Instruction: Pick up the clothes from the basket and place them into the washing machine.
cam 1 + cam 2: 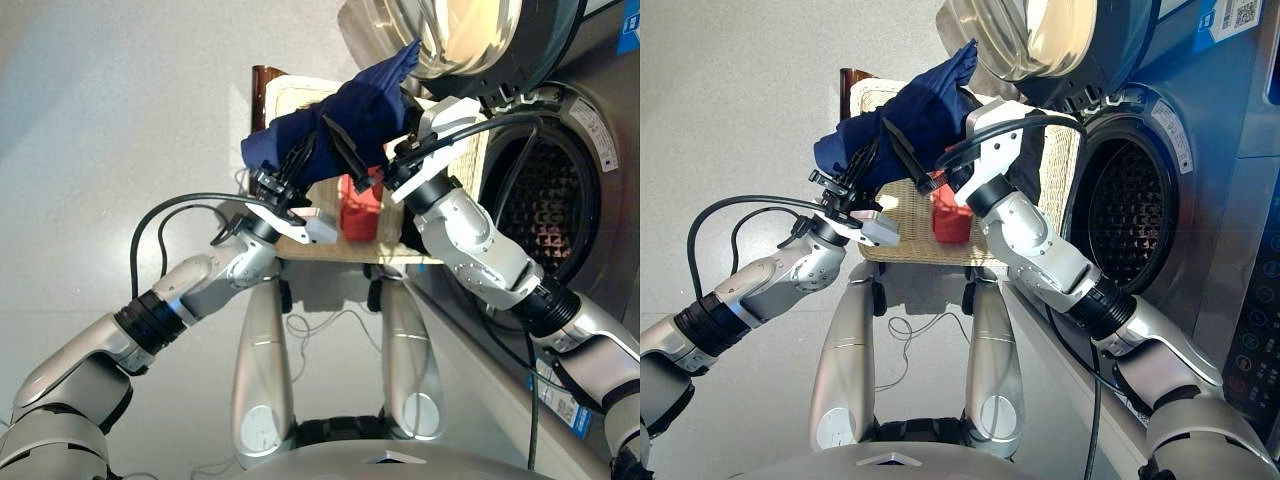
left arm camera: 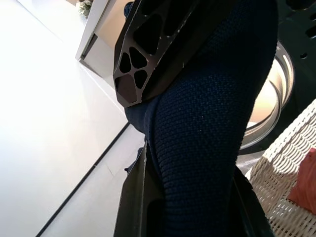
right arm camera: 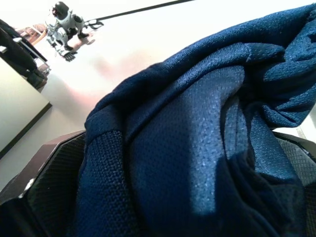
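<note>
Above the cream wicker basket [image 1: 440, 245], navy garment [image 1: 340, 120] clamped in both the left claw [image 1: 300, 165] and right claw [image 1: 375, 165]. Could snag on the open porthole door [image 1: 470, 40], missing the drum [image 1: 545, 210]; red-orange cloth [image 1: 360, 210] still to fetch.

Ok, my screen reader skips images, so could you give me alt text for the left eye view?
Both grippers, left and right, hold a navy garment above a white basket. A red cloth remains inside, beside the open washing machine.

pale glossy floor [image 1: 120, 110], dark wooden stand [image 1: 268, 80] behind, loose dark grey cable [image 1: 320, 322] on floor
</note>
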Tool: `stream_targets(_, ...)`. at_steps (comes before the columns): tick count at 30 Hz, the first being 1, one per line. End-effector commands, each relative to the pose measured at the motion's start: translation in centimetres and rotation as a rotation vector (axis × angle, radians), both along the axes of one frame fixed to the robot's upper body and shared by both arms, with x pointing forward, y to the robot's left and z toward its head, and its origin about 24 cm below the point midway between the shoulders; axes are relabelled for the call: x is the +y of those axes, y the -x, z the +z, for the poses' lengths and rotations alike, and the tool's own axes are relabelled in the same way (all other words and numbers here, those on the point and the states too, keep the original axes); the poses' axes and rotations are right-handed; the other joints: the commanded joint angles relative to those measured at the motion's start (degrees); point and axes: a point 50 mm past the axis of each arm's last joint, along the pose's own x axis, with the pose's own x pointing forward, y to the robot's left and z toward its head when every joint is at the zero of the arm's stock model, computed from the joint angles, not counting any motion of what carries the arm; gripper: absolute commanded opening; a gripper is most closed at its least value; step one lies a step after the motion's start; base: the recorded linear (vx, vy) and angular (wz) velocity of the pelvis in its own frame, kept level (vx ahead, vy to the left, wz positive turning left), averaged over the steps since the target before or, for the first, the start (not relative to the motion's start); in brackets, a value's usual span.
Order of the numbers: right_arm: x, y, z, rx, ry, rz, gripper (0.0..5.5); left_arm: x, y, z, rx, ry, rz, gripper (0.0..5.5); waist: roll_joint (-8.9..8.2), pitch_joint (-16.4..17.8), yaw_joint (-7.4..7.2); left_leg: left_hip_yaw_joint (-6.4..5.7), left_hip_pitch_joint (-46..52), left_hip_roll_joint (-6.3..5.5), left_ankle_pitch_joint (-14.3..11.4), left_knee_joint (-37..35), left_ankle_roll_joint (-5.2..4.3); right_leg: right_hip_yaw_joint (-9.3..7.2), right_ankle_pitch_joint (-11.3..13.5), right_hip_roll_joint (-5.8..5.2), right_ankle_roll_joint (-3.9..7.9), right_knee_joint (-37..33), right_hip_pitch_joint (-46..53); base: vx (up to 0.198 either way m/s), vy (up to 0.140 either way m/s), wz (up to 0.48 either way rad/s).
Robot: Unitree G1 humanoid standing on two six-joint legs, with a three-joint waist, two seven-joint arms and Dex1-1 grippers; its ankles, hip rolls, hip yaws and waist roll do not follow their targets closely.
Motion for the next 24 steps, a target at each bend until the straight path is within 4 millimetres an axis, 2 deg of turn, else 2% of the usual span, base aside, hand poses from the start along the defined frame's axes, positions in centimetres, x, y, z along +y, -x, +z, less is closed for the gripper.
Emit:
stream_targets(1,0.2,0.6,0.4,-0.028,0.039,0.025,1.21,-2.8,4.2,6.0,-0.272,0.232,-0.265,0.0,3.16,-0.8,-0.29,1.07,0.6,0.14,-2.7,1.8,-2.23,2.1,2.6,-1.31,1.49,-2.2,-1.7,0.0,0.0,0.0)
stream_targets(2,0.5,0.7,0.5,-0.033,0.043,0.037,0.0,-2.9,4.3,6.1,-0.271,0.235,-0.272,0.0,3.18,-0.8,-0.27,1.05,0.6,0.14,-2.8,1.9,-2.22,2.14,2.7,-1.3,1.45,-2.1,-1.8,0.0,0.0,0.0)
stream_targets(9,0.7,0.7,0.5,-0.065,0.062,0.023,0.0,-2.9,4.4,6.5,-0.278,0.25,-0.282,0.0,3.14,-0.8,-0.22,1.03,0.5,0.07,-2.7,1.7,-2.11,2.21,2.7,-1.26,1.43,-2.3,-1.6,0.0,0.0,0.0)
stream_targets(16,0.2,0.9,0.9,-0.204,0.104,-0.061,0.0,-3.1,4.7,6.7,-0.297,0.261,-0.307,0.0,3.22,-0.8,-0.4,1.02,0.7,0.03,-3.4,2.3,-1.85,2.32,2.2,-1.31,1.5,-1.8,-1.5,0.0,0.0,0.0)
stream_targets(17,-0.1,0.8,0.9,-0.207,0.093,-0.081,0.0,-3.0,4.7,6.8,-0.304,0.262,-0.306,0.0,3.25,-0.8,-0.54,1.02,0.3,-0.03,-2.9,2.1,-1.78,2.41,2.7,-1.33,1.47,-2.1,-1.9,0.0,0.0,0.0)
stream_targets(18,-0.3,0.7,0.9,-0.207,0.079,-0.098,0.0,-3.0,4.7,6.8,-0.3,0.263,-0.305,0.32,3.27,-0.8,-0.6,1.03,0.3,-0.02,-2.9,2.1,-1.75,2.45,2.7,-1.32,1.46,-2.1,-1.9,0.0,0.0,0.0)
stream_targets(19,-0.5,0.7,0.9,-0.211,0.065,-0.115,0.0,-2.9,4.7,6.6,-0.29,0.262,-0.303,1.38,3.31,-0.8,-0.62,1.04,0.4,0.02,-3.0,2.2,-1.73,2.49,2.6,-1.29,1.44,-1.9,-1.9,0.0,0.0,0.0)
stream_targets(20,-0.7,0.6,0.8,-0.208,0.057,-0.127,0.0,-2.9,4.7,6.6,-0.285,0.261,-0.304,4.08,3.35,-0.8,-0.63,1.02,0.3,-0.02,-2.9,2.2,-1.72,2.5,2.7,-1.32,1.43,-1.9,-2.0,0.0,0.0,0.0)
stream_targets(21,-0.7,0.6,0.8,-0.207,0.057,-0.128,0.0,-2.9,4.7,6.5,-0.283,0.26,-0.304,5.5,3.33,-0.8,-0.57,1.02,0.4,0.01,-3.0,2.3,-1.72,2.51,2.6,-1.3,1.43,-1.8,-2.0,0.0,0.0,0.0)
stream_targets(24,-1.4,0.5,0.4,-0.198,0.0,-0.195,0.0,-2.7,4.5,5.8,-0.238,0.256,-0.296,5.5,3.55,-0.8,-0.63,1.08,0.6,0.04,-3.5,2.5,-1.66,2.58,2.0,-1.19,1.46,-1.5,-1.7,0.0,0.0,0.0)
